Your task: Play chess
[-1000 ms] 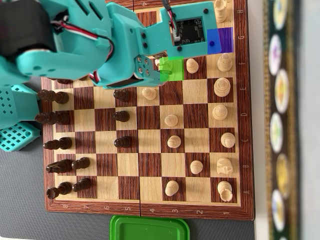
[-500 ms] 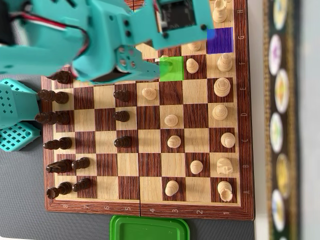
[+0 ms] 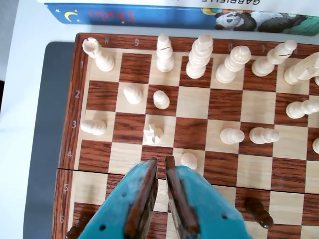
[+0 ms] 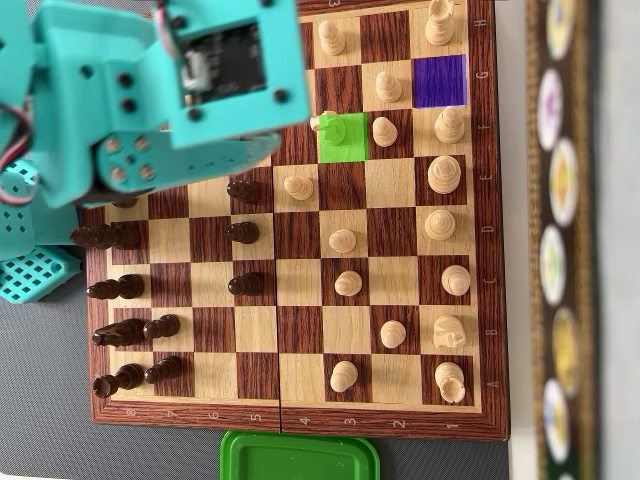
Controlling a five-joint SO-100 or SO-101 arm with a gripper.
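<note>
Wrist view, gripper (image 3: pixel 161 162): sat at lower centre of frame; teal shell, brown-lined fingers; all but closed, only a thin slit between the jaws, nothing held.
Knight (image 3: pixel 152 133): stood upright just above the fingertips in the wrist view, clear of them; in overhead view (image 4: pixel 320 122) perched on the upper-left edge of the green square (image 4: pixel 348 140), not centred.
Purple square (image 4: pixel 440 80): bare, upper right of overhead frame.
Pawn (image 3: pixel 189 160): stood just right of the fingertips, near enough to be clipped.
Step, judged: knight apparently let go; clearing the arm off the board looked to be the job in hand.
Doing it well: called for a straight lift before any swing, jaws kept narrow, path steered off the pawn and off the dark pieces (image 4: pixel 243 232) at frame left.
Chessboard (image 3: pixel 70 149): glossy wood-grain veneer, dark and pale squares, lettered and numbered rim.
Light pieces: pale turned wood, round heads on narrow bases; judged easy to topple with a sideways nudge.
Surround: green tray (image 4: pixel 300 455) at bottom edge of overhead frame; book (image 3: pixel 149 15) along top of wrist frame.
</note>
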